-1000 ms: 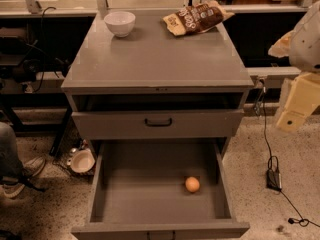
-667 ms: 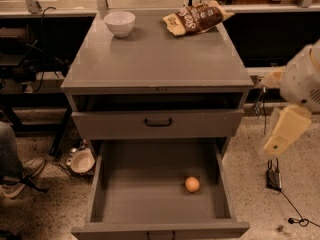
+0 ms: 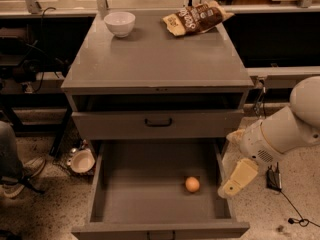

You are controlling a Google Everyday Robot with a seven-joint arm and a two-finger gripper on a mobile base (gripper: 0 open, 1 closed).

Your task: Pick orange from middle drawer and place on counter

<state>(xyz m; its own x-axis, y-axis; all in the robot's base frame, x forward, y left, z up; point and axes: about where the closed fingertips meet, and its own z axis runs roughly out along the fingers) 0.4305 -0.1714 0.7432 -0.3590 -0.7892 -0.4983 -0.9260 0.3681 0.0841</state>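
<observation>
The orange point(image 3: 192, 184) lies on the floor of the open middle drawer point(image 3: 150, 194), towards its right side. The counter point(image 3: 155, 54) is the grey top of the cabinet above. My gripper point(image 3: 225, 190) hangs at the end of the white arm point(image 3: 280, 131), just outside the drawer's right wall, level with the orange and a short way to its right. It holds nothing that I can see.
A white bowl point(image 3: 119, 23) stands at the counter's back left and a chip bag point(image 3: 195, 18) at its back right. A shallower drawer with a black handle point(image 3: 158, 122) sits above the open one. A person's shoe point(image 3: 20, 176) and a dish point(image 3: 81, 161) are on the floor at left.
My arm has swung down and to the left, bringing the gripper from beside the cabinet's upper right to the right wall of the open drawer. The orange has not moved.
</observation>
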